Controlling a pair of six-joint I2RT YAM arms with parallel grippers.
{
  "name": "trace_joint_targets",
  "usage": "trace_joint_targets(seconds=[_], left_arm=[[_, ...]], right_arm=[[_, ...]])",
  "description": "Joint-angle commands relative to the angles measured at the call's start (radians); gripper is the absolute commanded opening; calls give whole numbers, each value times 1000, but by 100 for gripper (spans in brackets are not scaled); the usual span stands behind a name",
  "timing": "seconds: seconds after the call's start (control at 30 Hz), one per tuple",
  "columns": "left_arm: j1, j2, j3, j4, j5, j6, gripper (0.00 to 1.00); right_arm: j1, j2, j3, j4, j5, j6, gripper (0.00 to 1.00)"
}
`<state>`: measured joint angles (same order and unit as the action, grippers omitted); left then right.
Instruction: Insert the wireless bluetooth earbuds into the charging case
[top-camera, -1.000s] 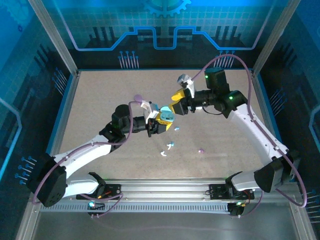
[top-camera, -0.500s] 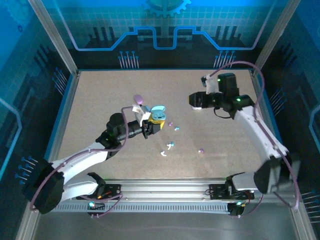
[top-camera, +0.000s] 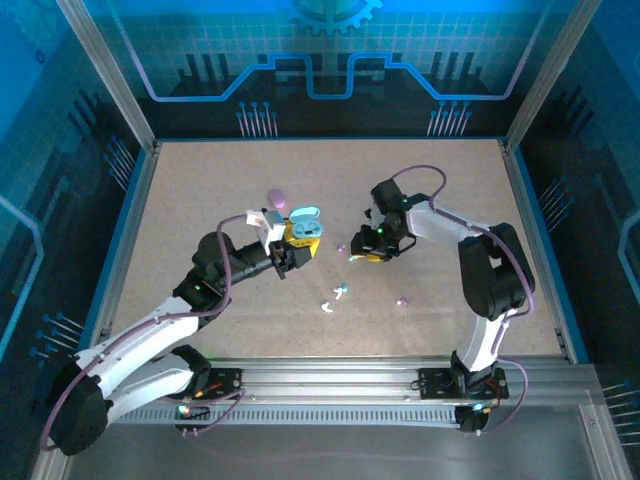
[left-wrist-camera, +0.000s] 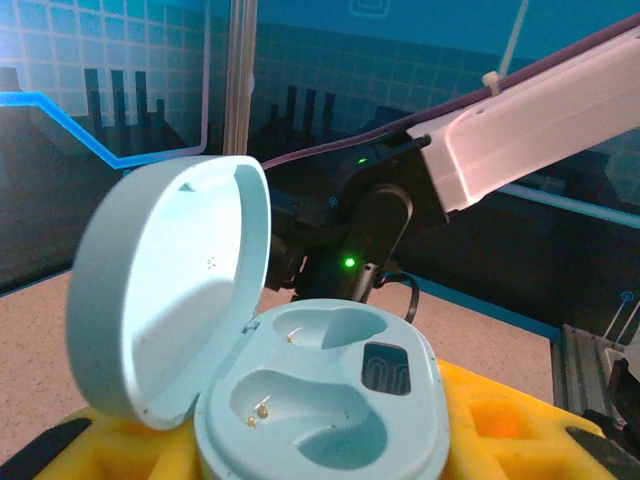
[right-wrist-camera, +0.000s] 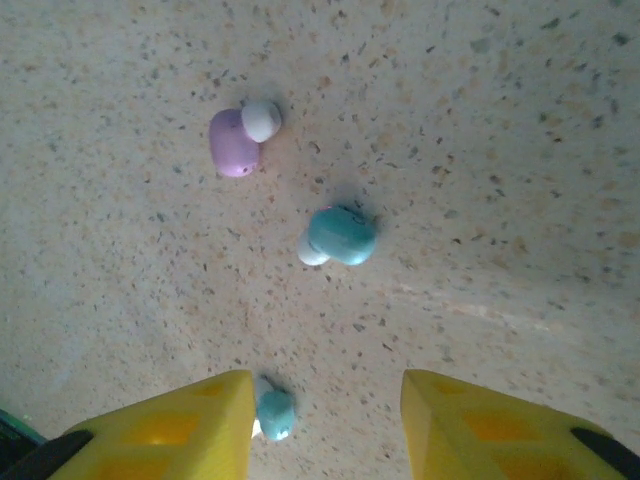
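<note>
Light-blue earbud (right-wrist-camera: 274, 412) was the one that mattered. It lay on the counter (top-camera: 200, 190) inside the gap of the right claw (right-wrist-camera: 325, 385), but off-centre, almost touching the finger on the left of the wrist view. Its long axis looked roughly in line with the fingers, so across the closing line. I judged that good for a pinch, provided the claw shifted a touch toward that finger first.

Right claw was released: jaws apart, nothing clamped. A second light-blue earbud (right-wrist-camera: 340, 237) and a purple earbud (right-wrist-camera: 235, 143) lay further ahead of the fingertips, apart from each other. All three sat near the middle of the counter.

Left claw (top-camera: 298, 238) was clenched on the charging case (left-wrist-camera: 320, 400), lid up, both wells empty, held on the left-edge side of the right claw. Right arm was clearly nearer the buds; left was only the holder.

Risk as I saw it: closing as-is might nudge the bud sideways rather than trap it.
</note>
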<state>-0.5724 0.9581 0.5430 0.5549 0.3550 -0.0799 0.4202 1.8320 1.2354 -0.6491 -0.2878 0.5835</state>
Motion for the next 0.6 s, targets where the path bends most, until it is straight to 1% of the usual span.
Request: trace_joint_targets(seconds=[0.0, 0.17, 0.47, 0.57], left_arm=[[3, -27, 12, -13, -3, -6, 28], [2, -38, 12, -19, -2, -4, 28], [3, -41, 14, -31, 1, 9, 28], [2, -42, 13, -33, -1, 11, 28]], right_arm=[[33, 27, 27, -1, 27, 102, 45], [53, 43, 6, 57, 39, 164, 44], [54, 103, 52, 44, 61, 182, 44], [55, 116, 65, 47, 57, 176, 42]])
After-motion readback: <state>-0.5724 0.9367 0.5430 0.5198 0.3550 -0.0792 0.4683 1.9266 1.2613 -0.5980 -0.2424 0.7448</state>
